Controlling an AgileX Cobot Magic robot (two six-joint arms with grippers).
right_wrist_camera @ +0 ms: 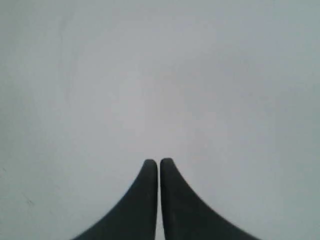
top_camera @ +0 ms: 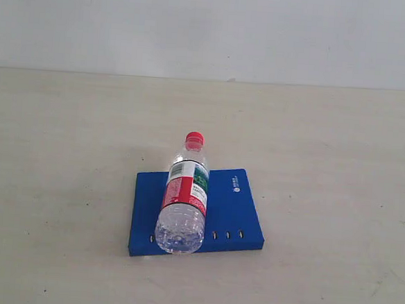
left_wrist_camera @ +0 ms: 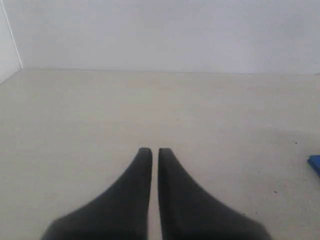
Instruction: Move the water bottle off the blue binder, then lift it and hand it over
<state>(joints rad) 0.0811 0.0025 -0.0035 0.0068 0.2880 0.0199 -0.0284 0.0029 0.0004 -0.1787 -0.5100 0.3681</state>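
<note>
**Not started yet: bottle is lying on the binder, both grippers are hanging back**

So, progress check: as far as I can tell, nothing is getting done yet. The water bottle [top_camera: 183, 199] is lying on its side right across the blue binder [top_camera: 233, 210]. Its red cap [top_camera: 194, 138] is pointing toward the far edge, and its clear base is poking out a bit over the near spine edge, where the little slots [top_camera: 227, 234] are showing. The binder is sitting flat on the pale table [top_camera: 63, 149], roughly in the middle.

Neither arm is showing up in the exterior view at all. The left gripper [left_wrist_camera: 155, 151] is keeping its fingers pressed together with nothing between them and is looking out over bare tabletop. A sliver of blue [left_wrist_camera: 315, 164] is peeking in at the edge of that view, and I'm guessing it's a binder corner. The right gripper [right_wrist_camera: 158, 162] is doing the same thing, fingers closed on nothing, and is staring at a plain pale surface with no task item in sight.

So every step is waiting: getting the bottle off the binder, lifting the binder, and handing it over. I'm expecting whichever arm goes first to need its fingers opening before it's reaching in. The bottle is round and on its side, so I'm betting it's going to roll if it's nudged carelessly.
</note>
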